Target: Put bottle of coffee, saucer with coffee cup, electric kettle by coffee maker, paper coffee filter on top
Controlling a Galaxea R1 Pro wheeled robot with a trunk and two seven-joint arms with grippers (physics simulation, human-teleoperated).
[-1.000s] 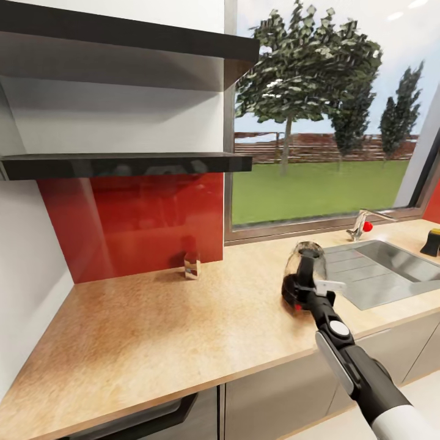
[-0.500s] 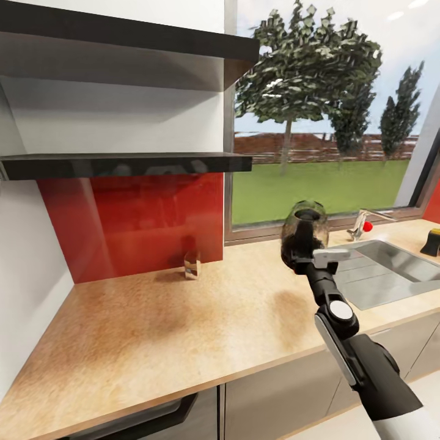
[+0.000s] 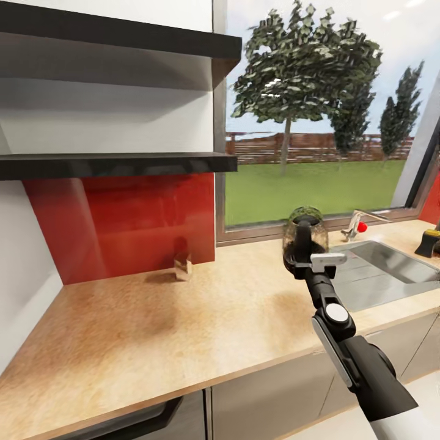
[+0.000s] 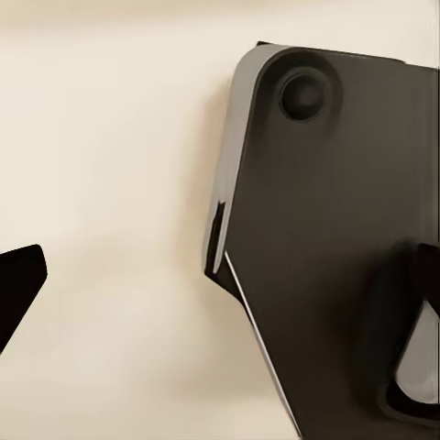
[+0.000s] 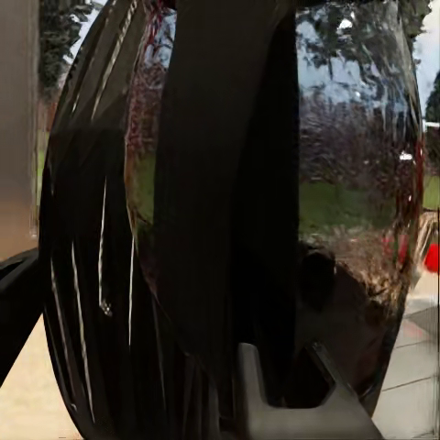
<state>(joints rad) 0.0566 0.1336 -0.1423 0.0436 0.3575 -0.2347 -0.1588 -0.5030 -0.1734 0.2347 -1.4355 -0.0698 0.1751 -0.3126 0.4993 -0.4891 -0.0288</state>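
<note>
Rounded clear glass electric kettle with black lid and loop handle (image 3: pixel 304 237), clamped by its handle in the right gripper (image 3: pixel 304 264) and held clear above the long light wood-grain countertop (image 3: pixel 183 330), just left of the inset grey steel sink (image 3: pixel 382 272); left gripper open and empty

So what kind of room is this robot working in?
A home kitchen, most likely: a long light wood-grain countertop with an inset grey steel sink and tap, a glossy red backsplash beneath dark wall shelves, and a window onto a garden.
</note>
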